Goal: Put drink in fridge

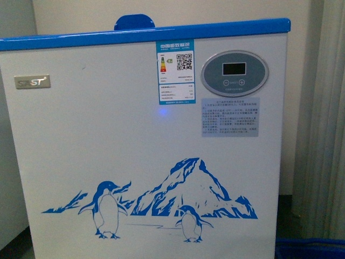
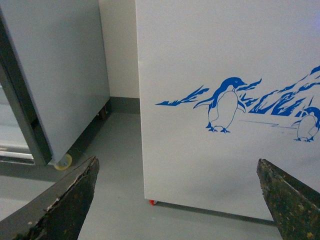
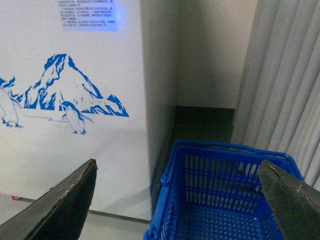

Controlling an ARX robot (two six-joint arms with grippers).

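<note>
The fridge [image 1: 135, 151] stands square ahead, close, a white chest with a blue top rim [image 1: 145, 35] and a blue handle [image 1: 134, 21] poking up behind it. High on its front and towards the right is an oval grey display panel [image 1: 235, 73]. An energy label [image 1: 176, 72] with a QR code sits to the panel's left, and a grey notice sticker [image 1: 230, 116] below the panel. A small blue light [image 1: 162, 112] glows under the label, and a silver brand badge [image 1: 32, 81] sits far left. Low down runs the blue penguin-and-mountain decal [image 1: 161, 199].

The left gripper [image 2: 177, 161] hangs low in front of the fridge's left half. Its two dark fingers [image 2: 60, 205] are spread wide with nothing between them. The white front with the larger penguin lies beyond the gap, well clear of both tips. A small red foot [image 2: 152, 202] shows under the fridge's near left corner.

The right gripper [image 3: 177, 163] is likewise spread wide and holds nothing. Beyond its fingers [image 3: 60, 205] is the fridge's right front corner, not touched.

A plain grey cabinet [image 2: 55, 75] on a caster [image 2: 63, 161] stands left of the fridge, with bare grey floor [image 2: 115, 165] between them. A blue plastic basket [image 3: 230, 147] sits on the floor just right of the fridge, beside a pale curtain [image 3: 285, 75].
</note>
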